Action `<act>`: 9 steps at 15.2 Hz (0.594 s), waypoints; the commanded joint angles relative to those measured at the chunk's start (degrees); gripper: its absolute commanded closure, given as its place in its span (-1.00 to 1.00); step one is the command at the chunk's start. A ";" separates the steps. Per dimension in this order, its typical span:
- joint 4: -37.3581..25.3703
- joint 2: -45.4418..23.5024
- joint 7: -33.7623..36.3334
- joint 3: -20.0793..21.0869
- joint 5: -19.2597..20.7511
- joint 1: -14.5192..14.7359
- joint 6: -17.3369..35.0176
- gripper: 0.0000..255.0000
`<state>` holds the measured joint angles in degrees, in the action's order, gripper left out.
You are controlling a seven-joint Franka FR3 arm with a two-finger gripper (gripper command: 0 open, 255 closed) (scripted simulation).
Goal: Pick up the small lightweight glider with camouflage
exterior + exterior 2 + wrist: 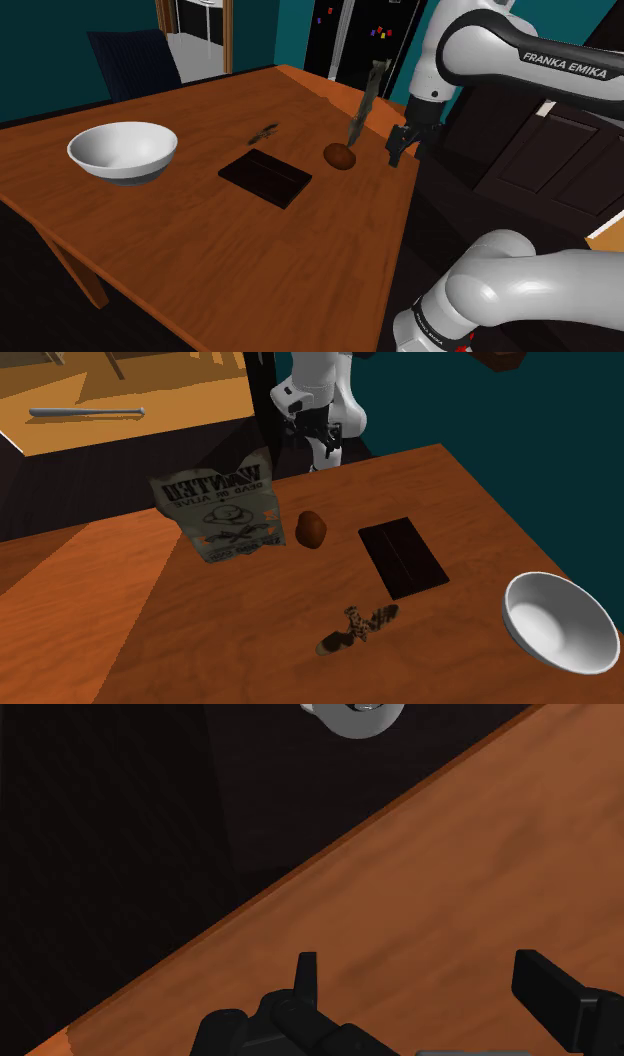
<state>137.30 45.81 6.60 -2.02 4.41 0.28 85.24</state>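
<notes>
From the shoulder view, a white bowl (pixel 122 152) sits at the left of the wooden table (pixel 200 250). Right of it, near the frame's upper middle, the small camouflage glider (pixel 264 131) lies flat on the tabletop, with a dark slab (pixel 265 177) just below it. Further right stand a brown lump (pixel 340 157) and an upright poster (pixel 365 100). The black gripper (pixel 398 150) hangs at the table's right edge, fingers apart, empty.

White bowl (pixel 122 152), black slab (pixel 265 177), poster (pixel 224 512) and perhaps a potato (pixel 340 156) occupy the table (pixel 200 250).
</notes>
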 commanded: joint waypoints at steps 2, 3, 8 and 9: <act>-0.71 -1.96 0.81 0.40 -0.64 0.18 1.31 -1.00; -1.49 -3.94 1.60 0.79 -1.24 0.36 2.59 -1.00; -6.48 -14.10 5.22 2.55 -3.80 1.12 8.20 -1.00; -7.70 -16.16 5.89 2.87 -4.23 1.25 9.16 -1.00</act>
<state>130.88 31.99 11.64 0.41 0.73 1.34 93.17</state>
